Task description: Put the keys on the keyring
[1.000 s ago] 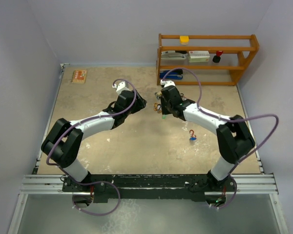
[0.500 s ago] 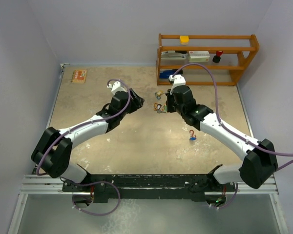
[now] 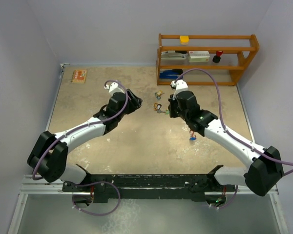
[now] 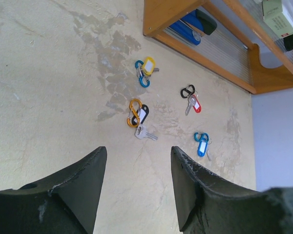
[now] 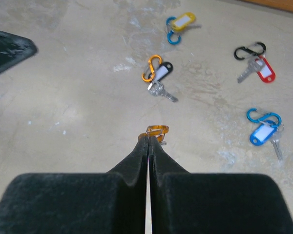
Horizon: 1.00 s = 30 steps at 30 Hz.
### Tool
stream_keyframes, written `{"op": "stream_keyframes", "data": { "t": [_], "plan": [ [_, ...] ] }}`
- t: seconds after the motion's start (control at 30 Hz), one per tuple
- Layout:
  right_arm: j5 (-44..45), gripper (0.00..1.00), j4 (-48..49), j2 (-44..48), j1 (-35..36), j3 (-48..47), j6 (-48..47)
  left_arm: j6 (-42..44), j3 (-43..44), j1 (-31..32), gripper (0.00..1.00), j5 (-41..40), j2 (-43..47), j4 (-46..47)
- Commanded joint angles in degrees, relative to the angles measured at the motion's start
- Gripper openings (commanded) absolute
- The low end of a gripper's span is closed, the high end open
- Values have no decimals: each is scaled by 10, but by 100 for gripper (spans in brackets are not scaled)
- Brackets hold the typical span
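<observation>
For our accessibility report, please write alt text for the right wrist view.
The right tool, closed, pinches a small orange ring above a beige table. Beyond lie four tagged key sets: yellow, black, red and blue.

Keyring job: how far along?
Nothing looks done: no key visibly hangs on the small orange metal ring pinched in the shut right gripper. The left gripper is open and empty. Left to do: the yellow-tagged key, black-tagged key, red-tagged key and blue-tagged key, small silver ones lying on the beige table.
</observation>
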State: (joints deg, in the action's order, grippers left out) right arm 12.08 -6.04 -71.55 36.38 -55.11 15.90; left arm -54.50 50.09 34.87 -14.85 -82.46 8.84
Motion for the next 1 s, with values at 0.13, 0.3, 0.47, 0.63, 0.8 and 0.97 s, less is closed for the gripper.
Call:
{"op": "stream_keyframes", "data": {
  "t": [0.13,0.3,0.47,0.63,0.8,0.97],
  "plan": [
    [66,0,-95,-29,7,-31,39,-3,-24,-6,52,-18,43,13],
    [27,0,-60,-17,6,11,42,2,-37,-5,52,-22,53,5],
    [9,0,-36,-38,8,36,44,-1,-54,-6,53,-29,62,6],
    [-1,0,-11,-60,14,61,48,-12,-66,-5,63,-43,72,3],
    [-9,0,-1,-76,21,63,51,-11,-71,-6,66,-57,80,-4],
    [-12,4,5,-85,34,63,53,-9,-66,-6,69,-57,72,-8]
  ]
}}
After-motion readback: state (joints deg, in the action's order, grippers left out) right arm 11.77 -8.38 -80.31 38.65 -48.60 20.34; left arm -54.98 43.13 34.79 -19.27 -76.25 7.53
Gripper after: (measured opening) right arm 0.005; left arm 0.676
